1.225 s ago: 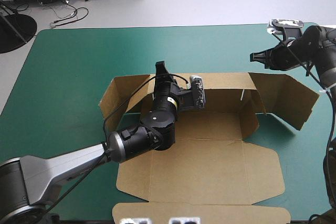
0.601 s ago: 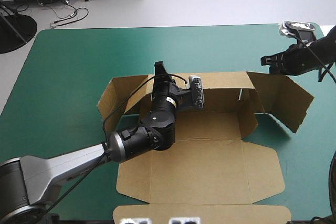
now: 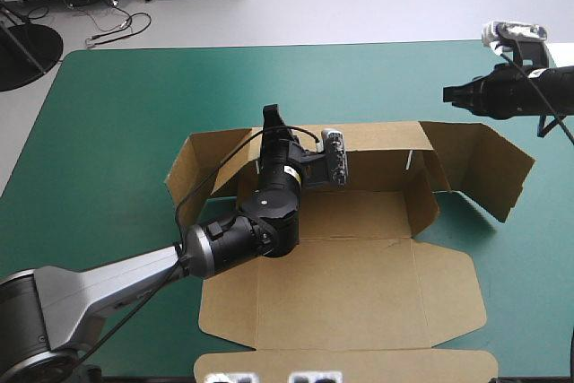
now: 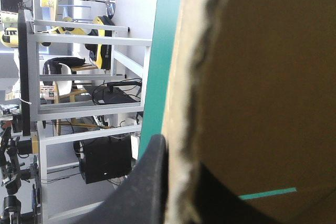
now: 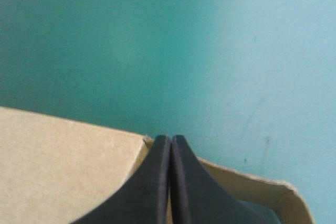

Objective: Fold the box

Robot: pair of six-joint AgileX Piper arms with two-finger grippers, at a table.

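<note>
Board of the box (image 3: 359, 284) is thin, single-sheet brown stock. It is judged light, stiff across each panel, and weak only along its creases. It lies in the middle of the teal-green counter (image 3: 108, 132), with the lid panel (image 3: 345, 298) flat and reaching the near edge. Beyond the lid, the floor panel (image 3: 368, 213) lies flat, and the rear wall (image 3: 381, 143) stands raised along the far side. The left tool (image 3: 272, 116) is clamped on the top edge of that wall, one black finger on each face, as the left wrist view confirms. At the wall's right end the side flap (image 3: 489, 168) angles outward, partly lifted off the counter. Farthest off, the right tool (image 3: 451, 93) hovers over the flap's far edge, its fingers pressed together with nothing between them.

Handling: take hold of a panel at a free edge, close to a crease, so that the fold follows the score line. A pinch at mid-panel is likely to bow the board. The box will probably slide on the counter, so one tool should hold the wall while the other pushes the flap.
</note>
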